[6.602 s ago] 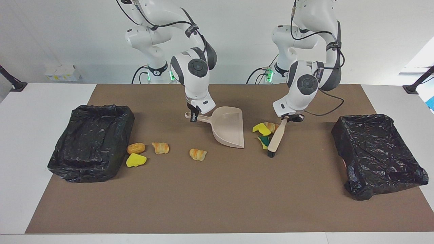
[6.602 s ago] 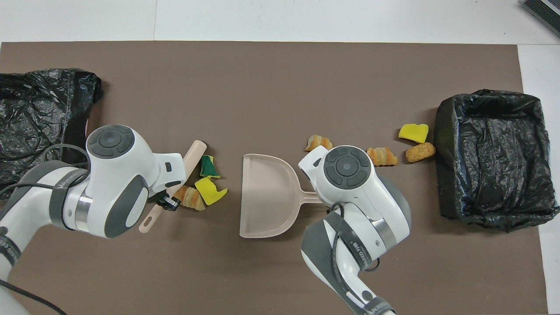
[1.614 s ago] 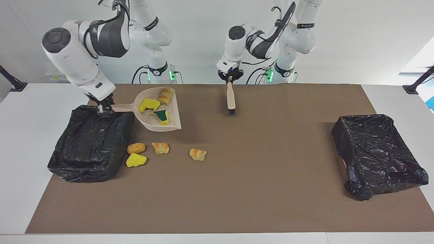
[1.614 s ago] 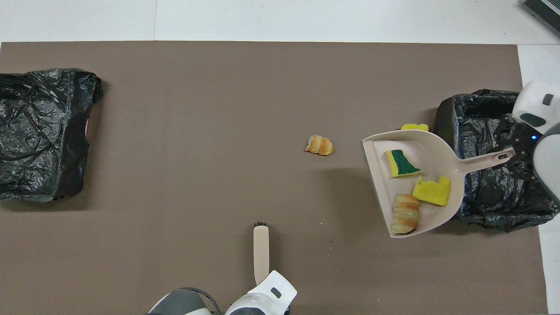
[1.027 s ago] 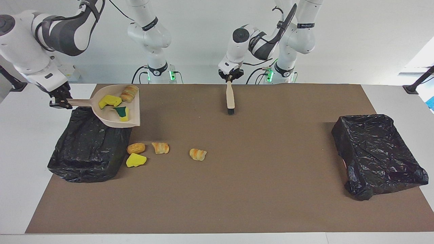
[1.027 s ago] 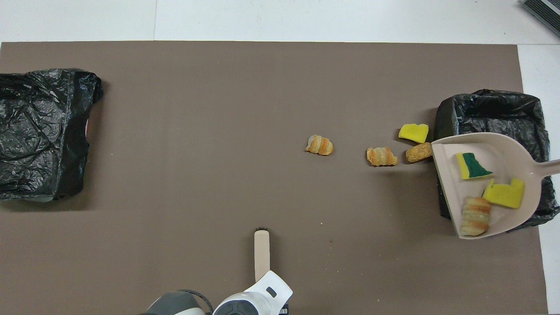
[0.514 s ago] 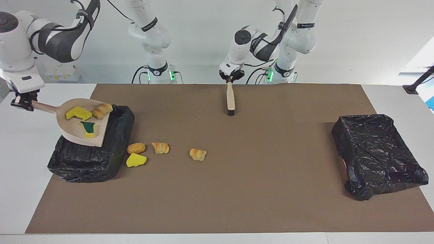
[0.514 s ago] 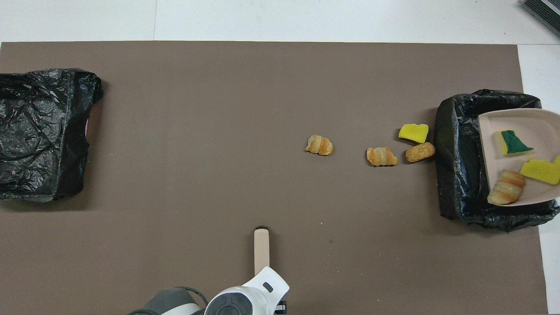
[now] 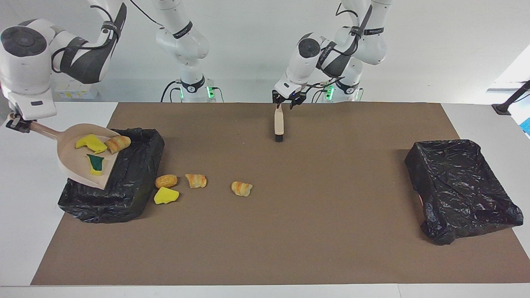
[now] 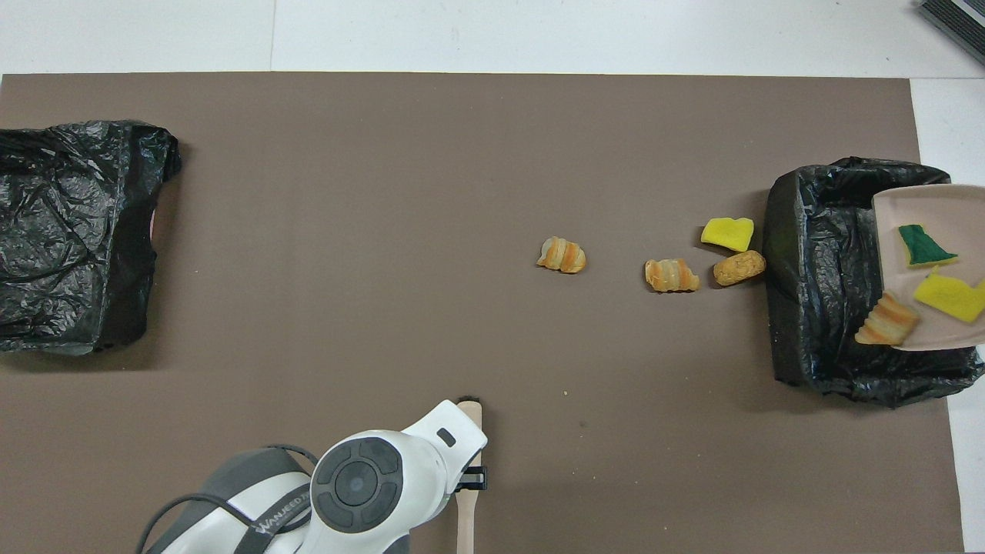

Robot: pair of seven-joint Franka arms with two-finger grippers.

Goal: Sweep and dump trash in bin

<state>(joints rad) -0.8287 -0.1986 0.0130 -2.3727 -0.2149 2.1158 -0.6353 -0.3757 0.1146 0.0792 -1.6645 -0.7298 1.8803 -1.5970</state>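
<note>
My right gripper (image 9: 16,124) is shut on the handle of the beige dustpan (image 9: 70,161). It holds the pan tilted, lip down, over the black bin (image 9: 124,182) at the right arm's end. In the pan lie a yellow sponge chunk (image 9: 91,143), a green-faced sponge (image 9: 95,163) and a bread lump (image 9: 118,143), which sits at the lip (image 10: 885,323). Several more scraps lie on the mat beside the bin: a tan lump (image 9: 166,181), a yellow sponge (image 9: 166,195) and two bread lumps (image 9: 196,180) (image 9: 242,188). My left gripper (image 9: 285,102) is open over the handle of the beige brush (image 9: 278,124).
A second black-lined bin (image 9: 459,186) stands at the left arm's end of the brown mat (image 9: 310,231). The brush's bristles rest on the mat near the robots. The right gripper is outside the overhead view.
My right arm has carried the loaded dustpan farther over the bin and tipped it, and the bread lump slid to the lip. My left gripper has opened at the brush's handle.
</note>
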